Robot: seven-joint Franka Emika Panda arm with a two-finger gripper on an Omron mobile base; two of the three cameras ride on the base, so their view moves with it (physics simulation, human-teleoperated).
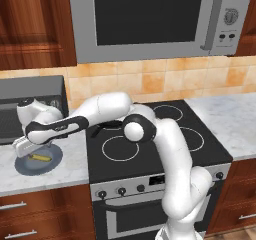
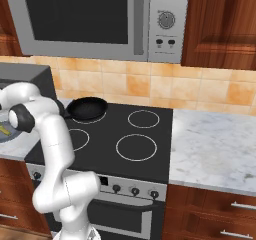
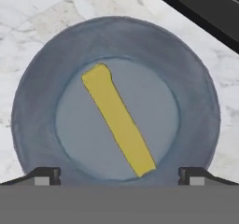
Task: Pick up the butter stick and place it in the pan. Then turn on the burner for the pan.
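Hand view: the gripper (image 3: 119,175) hangs with jaws spread wide over the butter stick (image 3: 118,119), which lies slantwise mid-frame on the blue-grey plate (image 3: 37,101). Right base view, upper left: the pan (image 2: 87,108) sits on the cooktop (image 2: 150,156).

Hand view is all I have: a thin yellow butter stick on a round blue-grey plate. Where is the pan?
Observer: The small round black frying pan sits on the black glass cooktop's back left ring.
Operator: Is the plate beside that cooktop?
Observer: Yes, the plate lies on the marble counter just left of it.
Operator: Anything in the pan?
Observer: No. The butter stick lies on the plate, under the open gripper.
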